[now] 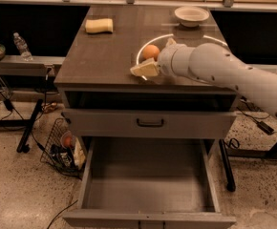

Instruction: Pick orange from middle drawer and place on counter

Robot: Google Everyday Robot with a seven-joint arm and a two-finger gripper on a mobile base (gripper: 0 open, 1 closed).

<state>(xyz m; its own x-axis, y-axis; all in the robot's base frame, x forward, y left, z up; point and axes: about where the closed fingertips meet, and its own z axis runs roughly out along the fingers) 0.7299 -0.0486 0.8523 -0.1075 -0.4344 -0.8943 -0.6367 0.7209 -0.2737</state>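
Note:
The orange (151,51) sits on the counter (105,56), on the left part of the thin white arc. My gripper (156,56) is at the orange, low over the counter, and it is open. One finger (145,69) lies in front of the fruit and the other (169,43) behind it to the right, neither pressing on it. The middle drawer (148,180) is pulled out below and its grey floor is bare.
A yellow sponge block (99,26) lies at the counter's back left and a white bowl (191,15) at the back right. A shut drawer front with a black loop handle (149,123) is above the open drawer. A wire basket (62,147) stands on the floor at left.

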